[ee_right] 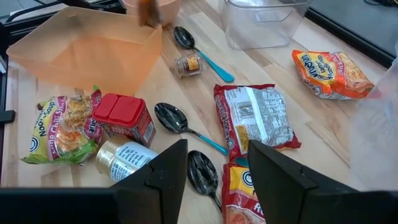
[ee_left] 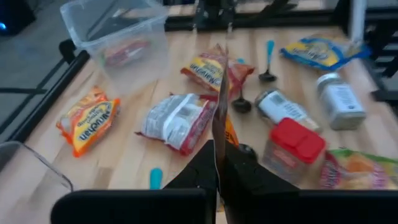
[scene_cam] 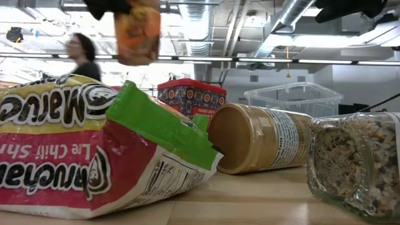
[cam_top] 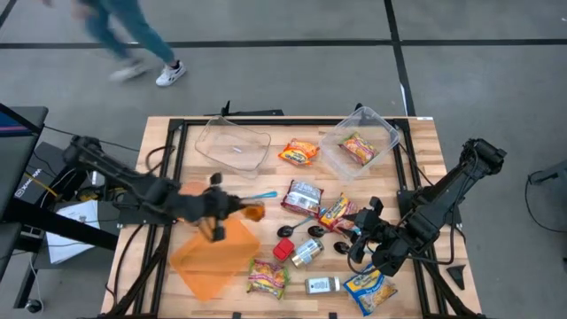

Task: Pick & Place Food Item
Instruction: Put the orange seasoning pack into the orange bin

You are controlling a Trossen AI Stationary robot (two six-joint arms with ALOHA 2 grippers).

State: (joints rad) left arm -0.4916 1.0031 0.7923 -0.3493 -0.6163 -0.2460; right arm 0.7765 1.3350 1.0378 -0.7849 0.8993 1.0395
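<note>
Closest to the low camera is a ramen pack (scene_cam: 94,150) lying on the counter (scene_cam: 262,203), with a peanut butter jar (scene_cam: 262,139) on its side right behind it. The action is up in the air though: the left pincer (cam_top: 241,210) is pressed together on an orange packet (cam_top: 255,212), pinching it by its thin edge, and you can see it dangling high in the low view. It hangs just over the orange bin (cam_top: 213,259), near that bin's far corner. My guess is that bin is the drop spot, so the trick now is to slide the packet in over the middle of the bin before letting go, since right at the rim it could tip out onto the counter or land on the blue spoon (cam_top: 261,196) just beside it. Lower it first too, a thin edge grip looks easy to lose. The right pincer (ee_right: 211,171) waits spread and empty above the spoons and packs on its side.
</note>
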